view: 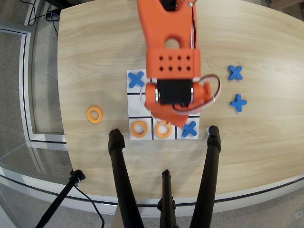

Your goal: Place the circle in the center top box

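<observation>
The wooden table (95, 47) fills most of the overhead view, pale and bare around the edges. Over it hangs the orange arm (168, 47), coming in from the top edge and covering the middle of the white grid board (134, 97). The gripper (175, 121) points down toward the board's bottom row; from above its body hides the fingers, so I cannot tell whether the jaws are spread or pressed together.

Three black tripod legs (124, 185) rise from the lower edge, well below the jaws.

Just beside the jaw tip, on its left in this view, the circle (163, 129) lies flat in the center bottom box (164, 137), partly overlapped by the orange tip. Farther left of the jaws another orange ring (138, 129) sits in the neighbouring corner cell, and a third ring (94, 114) lies off the board on the wood. Just right of the jaws a blue cross (189, 128) fills the other corner cell. A cross (136, 79) sits in the far corner cell up-left of the jaws, and two more crosses (235, 72) (238, 102) lie well apart to the right.
</observation>
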`<act>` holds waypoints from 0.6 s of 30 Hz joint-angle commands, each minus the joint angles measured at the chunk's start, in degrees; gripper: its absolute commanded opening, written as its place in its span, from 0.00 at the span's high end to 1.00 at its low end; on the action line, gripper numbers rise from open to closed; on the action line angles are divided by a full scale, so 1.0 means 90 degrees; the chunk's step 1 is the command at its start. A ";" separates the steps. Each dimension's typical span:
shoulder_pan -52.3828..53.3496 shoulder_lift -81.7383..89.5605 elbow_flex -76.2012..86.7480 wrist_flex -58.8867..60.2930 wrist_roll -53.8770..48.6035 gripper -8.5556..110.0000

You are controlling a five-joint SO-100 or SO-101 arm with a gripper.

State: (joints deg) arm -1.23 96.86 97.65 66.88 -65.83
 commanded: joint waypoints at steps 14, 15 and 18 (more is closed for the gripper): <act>0.0107 0.4551 0.4990 -0.1689 -0.1006 0.82; 0.0107 0.4873 0.5312 -0.1748 -0.1055 0.82; 0.0068 0.5703 0.6084 -0.1777 -0.1162 0.82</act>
State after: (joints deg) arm -0.70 141.68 148.10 51.77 -75.41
